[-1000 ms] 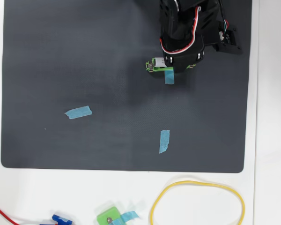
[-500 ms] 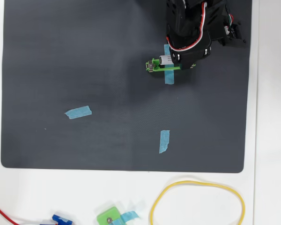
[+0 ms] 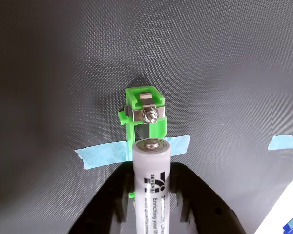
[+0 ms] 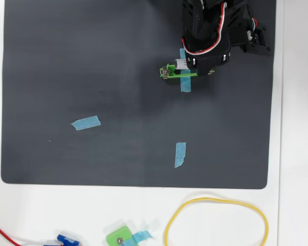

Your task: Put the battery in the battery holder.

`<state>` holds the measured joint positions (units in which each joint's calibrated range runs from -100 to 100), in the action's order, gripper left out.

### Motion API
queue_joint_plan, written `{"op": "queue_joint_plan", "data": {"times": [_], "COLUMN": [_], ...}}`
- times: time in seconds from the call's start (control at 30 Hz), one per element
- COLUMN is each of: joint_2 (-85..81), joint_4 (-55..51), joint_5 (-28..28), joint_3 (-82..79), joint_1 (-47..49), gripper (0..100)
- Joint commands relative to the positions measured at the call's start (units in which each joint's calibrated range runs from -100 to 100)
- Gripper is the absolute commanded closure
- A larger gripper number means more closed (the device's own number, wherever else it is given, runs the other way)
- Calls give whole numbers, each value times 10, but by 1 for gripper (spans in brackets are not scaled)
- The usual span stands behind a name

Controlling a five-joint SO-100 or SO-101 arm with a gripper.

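Wrist view: the pincer pinches the battery, its two black fingers pressed against either side of the white cylinder. The battery shows black print along its length and a silver cap with a small raised contact at the far end. That end sits just above the near part of the battery holder, a narrow bright-green frame with a silver screw and metal tab at its far end. Blue tape runs across the holder's middle and onto the dark mat.

Overhead view: the arm covers most of the holder, which lies near the upper right of the mat. Only a short white section of the battery shows, beside the holder's exposed left end. Two loose tape strips lie well apart on the mat. On the white bench lie a yellow loop and a small green block.
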<state>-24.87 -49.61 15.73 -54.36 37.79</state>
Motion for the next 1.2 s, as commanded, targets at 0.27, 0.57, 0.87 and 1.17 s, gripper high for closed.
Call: {"op": "queue_joint_plan", "data": {"times": [0.27, 0.57, 0.87, 1.17], "joint_2": [-20, -20, -20, -18], "joint_4": [2, 7, 8, 8], "joint_5": [13, 23, 30, 27], "joint_3": [11, 11, 18, 18], "joint_1": [3, 3, 19, 16], "gripper": [100, 100, 100, 100]}}
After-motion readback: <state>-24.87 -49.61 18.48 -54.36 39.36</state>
